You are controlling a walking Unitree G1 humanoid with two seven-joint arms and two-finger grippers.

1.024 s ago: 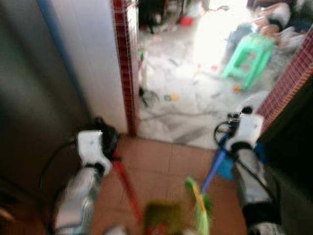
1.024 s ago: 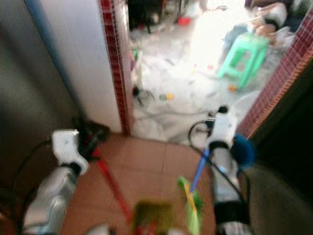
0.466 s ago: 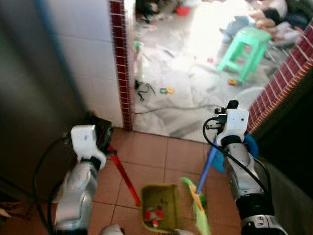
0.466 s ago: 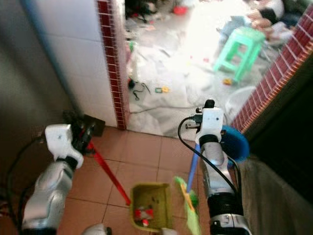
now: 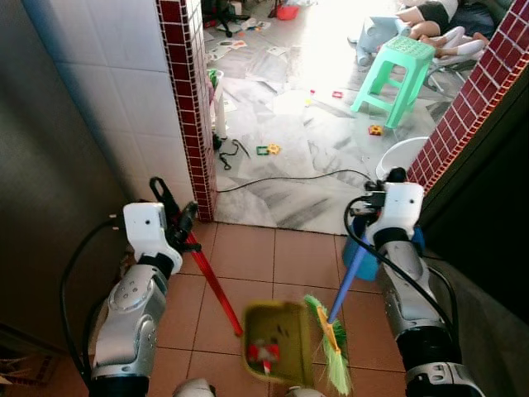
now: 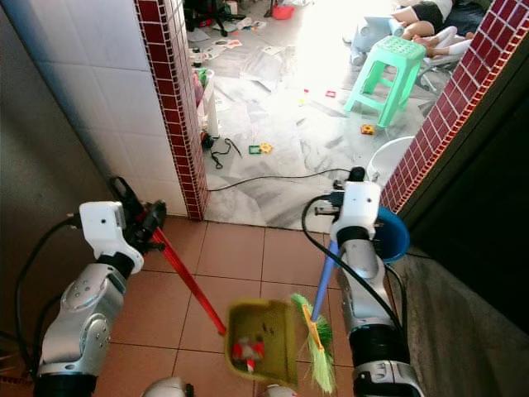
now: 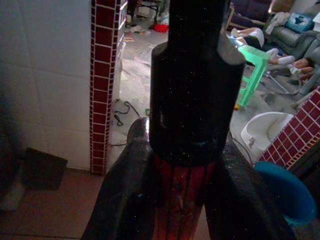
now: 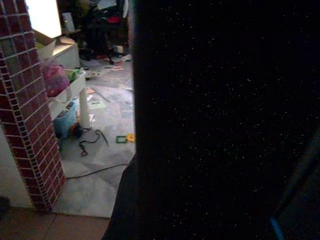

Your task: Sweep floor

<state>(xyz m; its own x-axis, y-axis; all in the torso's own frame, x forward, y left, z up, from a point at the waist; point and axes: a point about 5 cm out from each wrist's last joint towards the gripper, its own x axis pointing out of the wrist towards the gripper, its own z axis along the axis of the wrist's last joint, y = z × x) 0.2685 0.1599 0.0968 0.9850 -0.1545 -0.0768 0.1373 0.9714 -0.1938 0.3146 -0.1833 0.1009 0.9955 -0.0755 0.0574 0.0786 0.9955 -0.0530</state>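
Note:
My left gripper (image 5: 175,217) is shut on the red handle (image 5: 213,285) of a yellow-green dustpan (image 5: 269,339). The dustpan hangs low in front of me over the terracotta tiles, with red scraps in it. In the left wrist view the fingers (image 7: 125,195) clamp the red handle (image 7: 180,200) just below its black cap. My right gripper (image 5: 382,198) is shut on the blue broom handle (image 5: 351,277). The broom's green bristles (image 5: 331,347) hang right beside the dustpan. The right wrist view is dark, blocked by the handle.
A red-tiled pillar (image 5: 186,99) stands at the left of the doorway and a red brick wall (image 5: 475,91) at the right. On the marble floor beyond lie a black cable (image 5: 289,178), small toys (image 5: 266,150), a green stool (image 5: 395,70) and a white basin (image 5: 397,157). A blue tub (image 6: 390,234) sits by my right arm.
The camera has moved and the picture has sharpened, showing the marble room more clearly. Both grippers keep their hold; dustpan and broom hang much as before.

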